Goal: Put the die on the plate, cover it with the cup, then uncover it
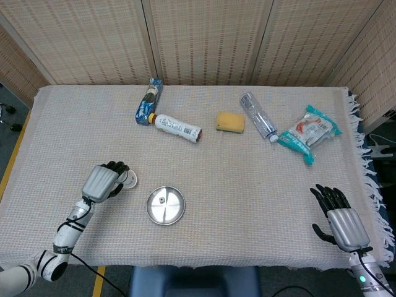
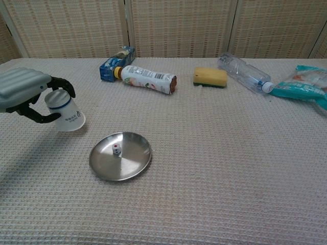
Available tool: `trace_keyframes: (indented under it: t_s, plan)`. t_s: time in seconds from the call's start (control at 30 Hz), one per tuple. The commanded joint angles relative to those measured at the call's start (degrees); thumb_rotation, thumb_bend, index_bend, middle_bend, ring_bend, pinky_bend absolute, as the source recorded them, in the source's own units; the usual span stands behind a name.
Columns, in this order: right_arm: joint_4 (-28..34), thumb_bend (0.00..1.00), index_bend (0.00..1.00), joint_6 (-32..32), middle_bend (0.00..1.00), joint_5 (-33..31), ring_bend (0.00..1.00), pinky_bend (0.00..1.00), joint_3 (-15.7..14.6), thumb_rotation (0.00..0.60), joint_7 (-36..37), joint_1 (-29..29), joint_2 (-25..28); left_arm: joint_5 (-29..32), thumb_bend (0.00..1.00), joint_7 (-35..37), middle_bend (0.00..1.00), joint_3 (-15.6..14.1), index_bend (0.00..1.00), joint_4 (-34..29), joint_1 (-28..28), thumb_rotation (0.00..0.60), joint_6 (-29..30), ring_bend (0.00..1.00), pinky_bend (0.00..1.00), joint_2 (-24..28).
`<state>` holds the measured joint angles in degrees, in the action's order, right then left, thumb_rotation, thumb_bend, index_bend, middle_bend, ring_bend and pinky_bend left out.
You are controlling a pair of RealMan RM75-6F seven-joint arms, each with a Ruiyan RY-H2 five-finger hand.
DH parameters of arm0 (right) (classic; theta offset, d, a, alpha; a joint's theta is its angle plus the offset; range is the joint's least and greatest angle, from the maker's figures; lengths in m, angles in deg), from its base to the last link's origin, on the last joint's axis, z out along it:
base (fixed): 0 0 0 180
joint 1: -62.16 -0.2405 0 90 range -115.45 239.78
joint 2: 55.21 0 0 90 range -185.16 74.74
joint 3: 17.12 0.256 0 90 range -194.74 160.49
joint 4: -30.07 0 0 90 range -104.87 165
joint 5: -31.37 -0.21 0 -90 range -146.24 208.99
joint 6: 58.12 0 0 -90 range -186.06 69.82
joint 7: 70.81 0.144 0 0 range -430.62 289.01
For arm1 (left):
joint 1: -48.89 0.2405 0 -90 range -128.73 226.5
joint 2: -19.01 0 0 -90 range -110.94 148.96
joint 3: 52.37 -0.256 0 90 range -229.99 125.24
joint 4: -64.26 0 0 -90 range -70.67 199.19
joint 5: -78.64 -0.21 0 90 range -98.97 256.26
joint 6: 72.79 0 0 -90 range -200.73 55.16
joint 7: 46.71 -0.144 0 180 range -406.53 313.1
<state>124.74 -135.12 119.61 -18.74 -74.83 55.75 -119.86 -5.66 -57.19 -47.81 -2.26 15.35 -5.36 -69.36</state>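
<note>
Far left, the left hand (image 2: 24, 91) grips the cup (image 2: 63, 111), fingers curled round it; the cup is upside down, tilted, and lifted off the worktop (image 2: 214, 153). Just right of it sits the plate (image 2: 120, 156), with the die (image 2: 116, 149) lying on it, uncovered. Along the back edge lie a blue carton (image 2: 116, 64), a white bottle (image 2: 148, 79) on its side touching it, a yellow sponge (image 2: 210, 77), a clear bottle (image 2: 243, 72) and a teal packet (image 2: 301, 81). Far right, near the front corner, the right hand (image 1: 342, 220) hovers over the worktop holding nothing, fingers slightly spread.
</note>
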Motion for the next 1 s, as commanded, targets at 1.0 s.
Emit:
trace_keyframes:
  t_s: [1.0]
  plan:
    - [0.56,0.22,0.00,-1.06,0.00,3.93,0.00,0.00,-1.77,0.600,3.88,0.01,1.65,0.38,0.38,-16.49,0.46,-0.69,0.40,-22.10,-1.19,0.600,-5.35,0.34,0.62,0.72]
